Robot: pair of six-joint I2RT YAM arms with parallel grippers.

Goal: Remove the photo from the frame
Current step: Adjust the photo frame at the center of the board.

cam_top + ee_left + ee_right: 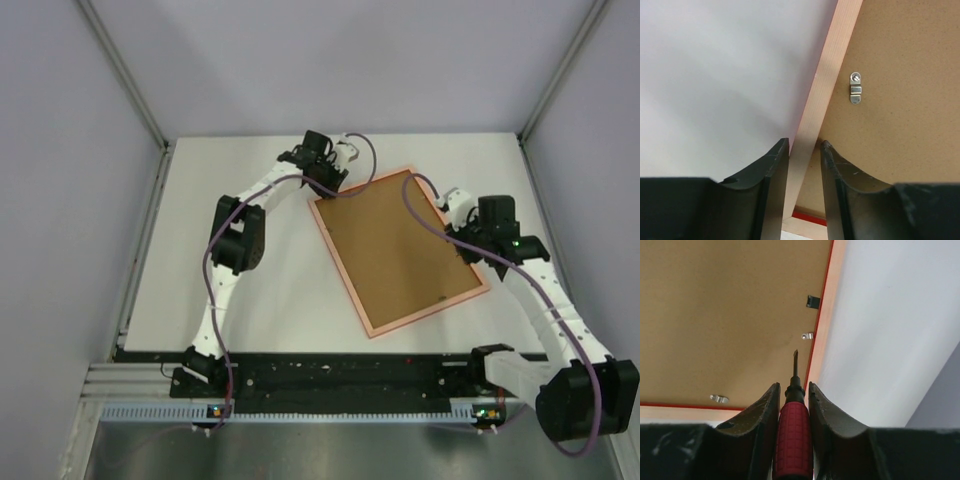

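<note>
The frame [400,250] lies face down on the table, its brown back and reddish rim showing. The photo is hidden under it. My left gripper [322,185] sits at the frame's far left corner. In the left wrist view its jaws [805,142] stand narrowly apart, one fingertip against each side of the pale rim [827,85]. My right gripper [455,205] hovers over the frame's far right edge. In the right wrist view it [793,385] is shut on a red-handled screwdriver [792,435], whose blade tip points at the back board beside the rim.
Small metal tabs [855,87] [808,335] [719,399] sit on the back board near the rim, and a dark clip [812,301] farther along. White walls close in the table [250,300] on the left, back and right.
</note>
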